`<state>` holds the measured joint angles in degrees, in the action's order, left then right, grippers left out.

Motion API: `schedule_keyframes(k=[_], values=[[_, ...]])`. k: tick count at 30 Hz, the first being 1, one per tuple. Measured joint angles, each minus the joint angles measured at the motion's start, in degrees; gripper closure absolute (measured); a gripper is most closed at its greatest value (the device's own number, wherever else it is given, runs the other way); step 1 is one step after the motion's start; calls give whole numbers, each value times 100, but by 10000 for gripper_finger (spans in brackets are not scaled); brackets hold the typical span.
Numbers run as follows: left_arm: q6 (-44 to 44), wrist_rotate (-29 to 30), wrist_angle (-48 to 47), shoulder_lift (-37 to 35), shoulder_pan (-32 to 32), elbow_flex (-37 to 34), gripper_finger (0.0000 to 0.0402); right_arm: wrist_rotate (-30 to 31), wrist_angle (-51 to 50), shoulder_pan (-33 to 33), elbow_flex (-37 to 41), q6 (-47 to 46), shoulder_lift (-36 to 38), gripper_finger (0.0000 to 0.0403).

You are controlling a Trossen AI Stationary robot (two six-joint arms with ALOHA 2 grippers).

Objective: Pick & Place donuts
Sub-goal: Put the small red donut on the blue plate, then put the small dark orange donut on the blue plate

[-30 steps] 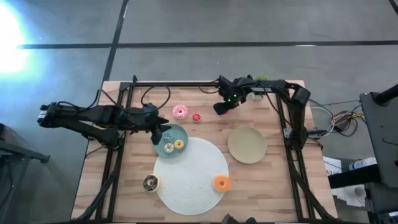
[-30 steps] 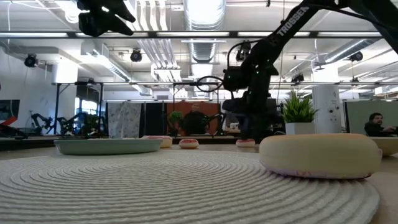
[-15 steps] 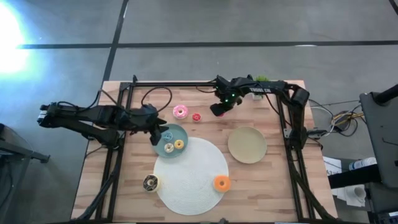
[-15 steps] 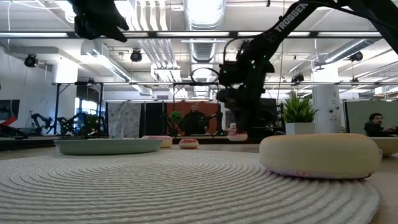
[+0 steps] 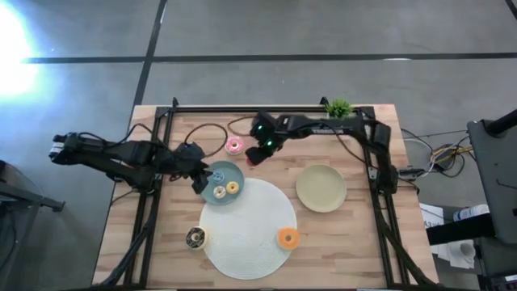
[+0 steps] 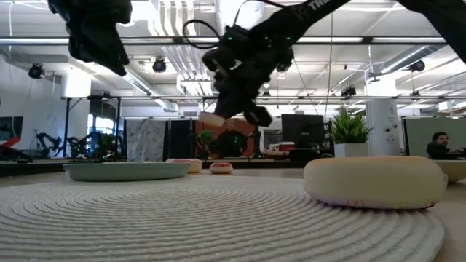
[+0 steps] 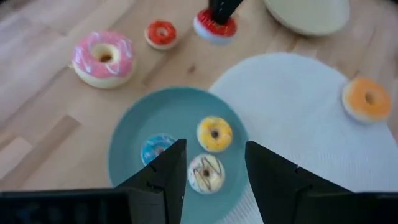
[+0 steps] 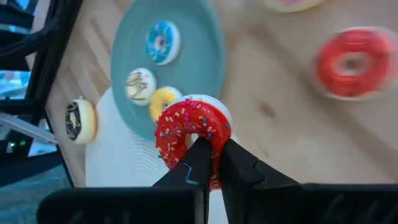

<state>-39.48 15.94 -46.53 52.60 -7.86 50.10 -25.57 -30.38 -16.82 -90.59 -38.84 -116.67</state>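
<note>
Red sprinkled donut (image 8: 193, 134) was pinched on its rim by the right gripper (image 8: 210, 160); left gripper (image 7: 214, 163) hung open. Thin hold risked slippage before the teal plate (image 8: 208, 59).

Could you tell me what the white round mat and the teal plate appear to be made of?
The mat looks woven, probably cord or fibre: the low view shows concentric ribbed coils and a matte surface. The teal plate looks like smooth moulded plastic or glazed ceramic, an even colour with a soft sheen; the pictures cannot settle which.
</note>
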Motion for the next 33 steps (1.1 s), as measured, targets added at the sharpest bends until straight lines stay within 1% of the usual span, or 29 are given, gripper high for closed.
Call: schedule_keyframes(k=[6,10,15,18,22,26,31,33], values=[[-668,131,-2,-63,-611,-39,265,135,54,324,-886,20,-803,390],[-1148,504,-10,-151,-1018,-45,265,165,-16,413,-1667,91,-1338,390],[-1706,936,-17,-244,-1497,-43,265,225,-740,431,-2683,373,-2053,390],[-1917,1177,-27,-288,-1748,-43,265,668,-1208,464,-3165,674,-2392,383],[-2066,1391,-36,-328,-1958,-45,265,772,-1553,493,-3556,1044,-2611,351],[-2072,1424,-71,-337,-1997,-45,265,814,-1662,523,-3566,1187,-2609,309],[-2064,1424,-186,-337,-1996,-44,265,1156,-2050,569,-3577,1318,-2600,255],[-2066,1421,-273,-337,-1995,-44,265,1423,-2230,581,-3577,1450,-2547,238]])
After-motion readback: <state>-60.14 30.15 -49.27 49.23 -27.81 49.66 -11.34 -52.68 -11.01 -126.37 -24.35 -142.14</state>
